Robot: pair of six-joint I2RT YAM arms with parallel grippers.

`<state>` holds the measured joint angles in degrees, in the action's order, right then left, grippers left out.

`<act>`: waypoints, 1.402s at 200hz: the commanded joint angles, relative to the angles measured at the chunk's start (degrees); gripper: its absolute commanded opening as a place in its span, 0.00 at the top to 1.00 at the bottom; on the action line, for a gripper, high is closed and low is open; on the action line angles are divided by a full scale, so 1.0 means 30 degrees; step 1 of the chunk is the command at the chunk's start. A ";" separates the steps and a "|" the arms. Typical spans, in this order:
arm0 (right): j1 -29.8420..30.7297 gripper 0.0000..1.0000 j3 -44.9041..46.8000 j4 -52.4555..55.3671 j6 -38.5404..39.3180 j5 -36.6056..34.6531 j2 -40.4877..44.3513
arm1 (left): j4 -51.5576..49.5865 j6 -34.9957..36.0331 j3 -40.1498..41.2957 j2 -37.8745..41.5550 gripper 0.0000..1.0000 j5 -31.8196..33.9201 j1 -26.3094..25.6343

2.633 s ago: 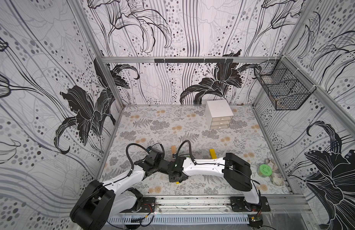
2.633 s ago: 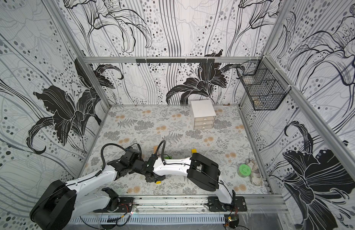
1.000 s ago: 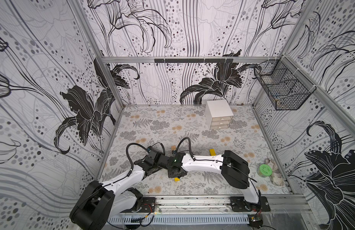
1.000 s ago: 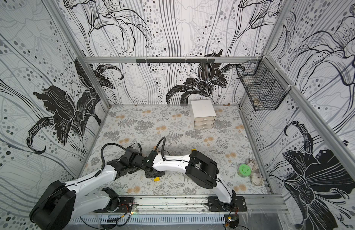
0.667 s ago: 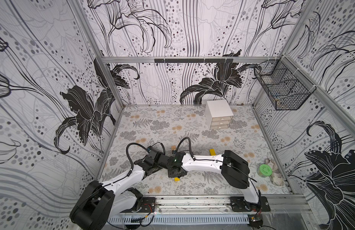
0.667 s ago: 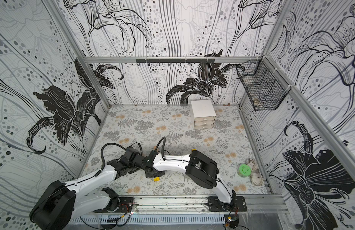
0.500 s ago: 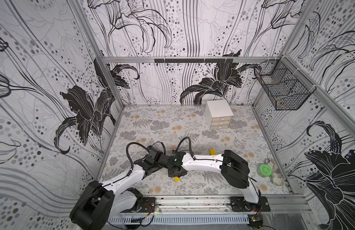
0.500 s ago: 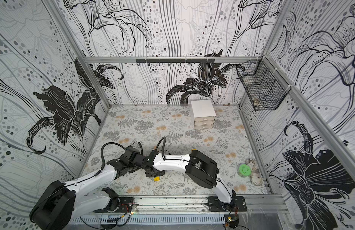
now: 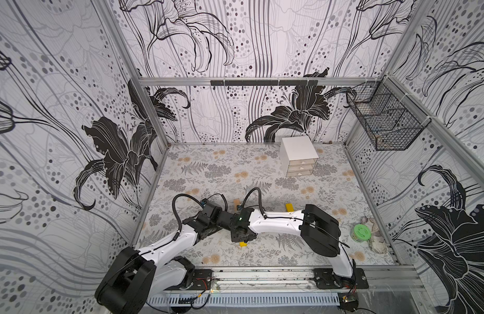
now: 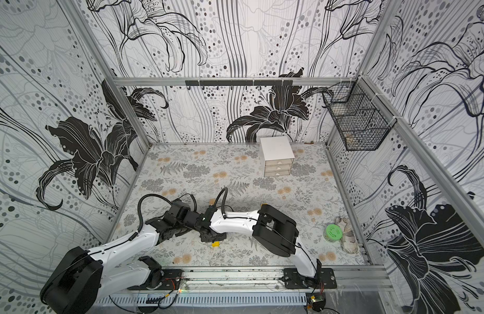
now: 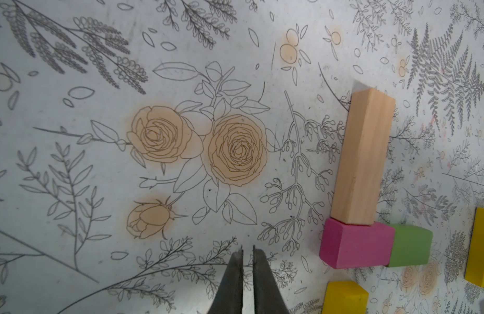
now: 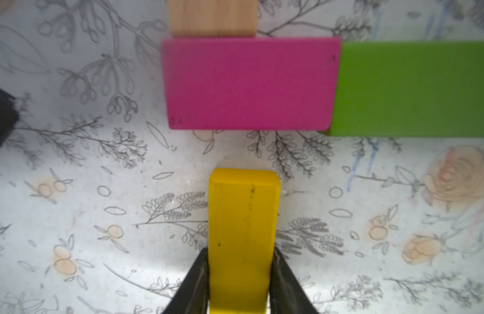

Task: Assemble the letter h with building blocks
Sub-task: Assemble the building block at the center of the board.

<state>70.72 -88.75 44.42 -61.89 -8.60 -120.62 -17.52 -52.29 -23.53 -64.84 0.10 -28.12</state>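
In the right wrist view my right gripper (image 12: 240,252) is shut on a long yellow block (image 12: 243,231). The block's far end stops a short gap from the pink block (image 12: 250,83). A green block (image 12: 414,88) butts end to end against the pink one, and the tan block (image 12: 212,17) stands against its other long side. In the left wrist view my left gripper (image 11: 247,248) is shut on nothing, on bare mat beside the pink block (image 11: 355,244), the tan upright (image 11: 361,160) and the green block (image 11: 406,246). A second yellow block (image 11: 481,247) lies apart.
A white three-drawer box (image 9: 299,156) stands at the back of the floral mat. A green round lid (image 9: 360,232) and a crumpled pale thing (image 9: 375,236) lie at the right edge. A wire basket (image 9: 384,122) hangs on the right wall. Both arms cross over the blocks at the front left.
Since the earliest frames my right arm has shifted slightly toward the back with the yellow block. Over the last second it barely moves. The left arm stays put.
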 commanded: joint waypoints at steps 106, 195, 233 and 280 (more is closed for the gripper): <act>-0.0316 0.65 -0.1492 0.0735 0.0415 -0.0092 -0.0693 | 0.0039 0.0329 -0.0009 0.0374 0.87 0.0230 0.0084; -0.0322 0.58 -0.1431 0.0325 0.0501 0.0216 -0.0895 | 0.0009 0.0288 -0.0109 0.0343 0.87 0.0172 0.0086; -0.0353 0.56 -0.1789 0.0792 0.0532 0.0201 -0.1096 | -0.0020 0.0316 -0.0071 0.0347 0.87 0.0114 0.0086; -0.0352 0.59 -0.1480 0.0779 0.0559 -0.0092 -0.0650 | -0.0080 0.0351 -0.0174 0.0387 0.87 0.0158 0.0080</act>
<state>70.04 -92.36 46.17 -60.58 -7.88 -122.43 -17.96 -52.27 -23.51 -64.31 0.12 -27.27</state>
